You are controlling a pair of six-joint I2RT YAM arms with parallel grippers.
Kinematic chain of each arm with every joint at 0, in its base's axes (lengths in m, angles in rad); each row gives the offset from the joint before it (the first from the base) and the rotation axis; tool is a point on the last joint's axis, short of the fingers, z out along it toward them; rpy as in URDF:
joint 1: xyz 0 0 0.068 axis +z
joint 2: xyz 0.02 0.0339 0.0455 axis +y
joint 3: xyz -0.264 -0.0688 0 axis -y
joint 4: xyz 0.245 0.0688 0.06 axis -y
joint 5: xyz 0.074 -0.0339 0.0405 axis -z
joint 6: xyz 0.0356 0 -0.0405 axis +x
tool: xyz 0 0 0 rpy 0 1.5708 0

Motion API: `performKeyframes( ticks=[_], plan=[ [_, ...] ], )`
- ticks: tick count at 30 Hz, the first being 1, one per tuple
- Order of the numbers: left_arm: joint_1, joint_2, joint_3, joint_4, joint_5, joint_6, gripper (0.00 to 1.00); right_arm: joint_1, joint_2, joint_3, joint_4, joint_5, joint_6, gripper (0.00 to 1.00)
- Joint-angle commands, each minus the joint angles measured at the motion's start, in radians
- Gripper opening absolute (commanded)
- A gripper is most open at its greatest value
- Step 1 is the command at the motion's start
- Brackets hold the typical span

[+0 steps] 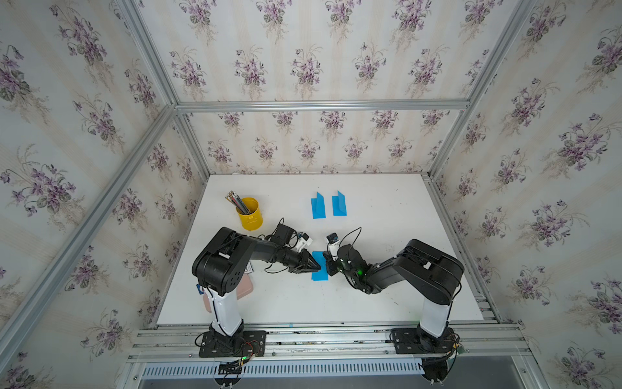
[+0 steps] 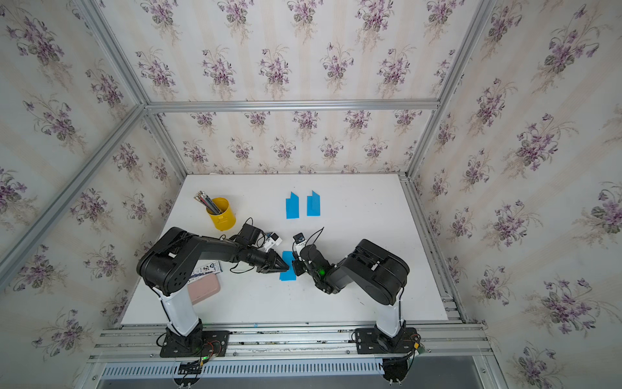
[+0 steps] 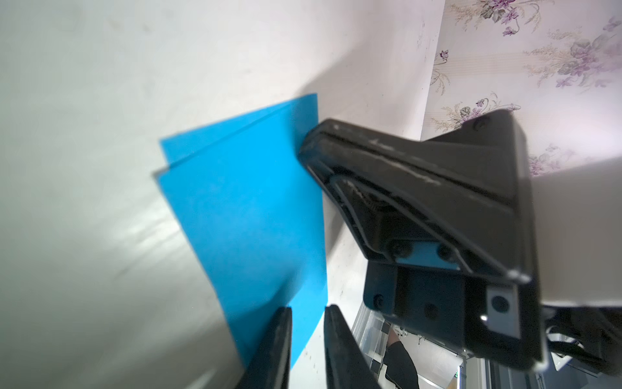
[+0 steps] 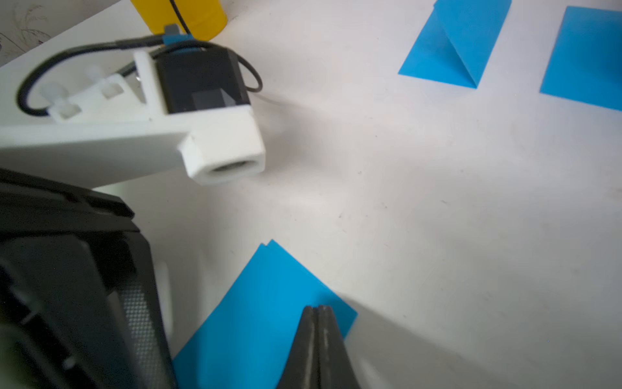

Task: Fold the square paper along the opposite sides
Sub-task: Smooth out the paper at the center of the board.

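Square paper (image 3: 255, 219), blue and already doubled into a narrow rectangle with its layers slightly offset at one corner, is lying flat on the white tabletop (image 1: 370, 286) between the two arms, well in front of two other folded blue sheets (image 1: 318, 207). Right gripper (image 4: 316, 308) is touching the sheet's long edge near a corner with its fingers together, while the left gripper (image 3: 308, 308) is down at table level at the opposite end, its fingers (image 3: 276, 336) slightly apart and apparently gripping nothing. Judging by this, the crease is being set, so the closed tip should be running along the whole folded edge with firm, even pressure while the other arm is keeping the layers from shifting.
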Motion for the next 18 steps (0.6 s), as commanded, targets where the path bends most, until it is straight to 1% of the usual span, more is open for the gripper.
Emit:
performKeyframes(
  ticks=[1,8,10,12,15,16,18],
  plan=[
    [0.005,0.037,-0.027,-0.211,-0.600,0.017,0.26,-0.018,0.018,-0.001,-0.010,0.012,0.019,0.00],
    [0.011,0.039,-0.044,-0.196,-0.601,0.009,0.26,-0.067,0.023,-0.026,-0.012,0.015,0.008,0.00],
    [0.012,0.038,-0.045,-0.195,-0.600,0.010,0.26,-0.079,0.009,-0.029,-0.015,0.008,-0.013,0.00],
    [0.013,0.039,-0.047,-0.195,-0.600,0.010,0.26,-0.082,-0.031,-0.025,-0.031,0.003,-0.053,0.00],
    [0.013,0.048,-0.042,-0.192,-0.596,0.009,0.26,-0.080,-0.122,-0.023,-0.067,-0.051,-0.092,0.00],
    [0.013,0.050,-0.038,-0.194,-0.595,0.009,0.26,-0.075,-0.150,-0.041,-0.051,-0.072,-0.092,0.00],
    [0.013,0.050,-0.035,-0.193,-0.595,0.006,0.26,-0.041,-0.189,-0.079,-0.016,-0.072,-0.102,0.00]
  ],
)
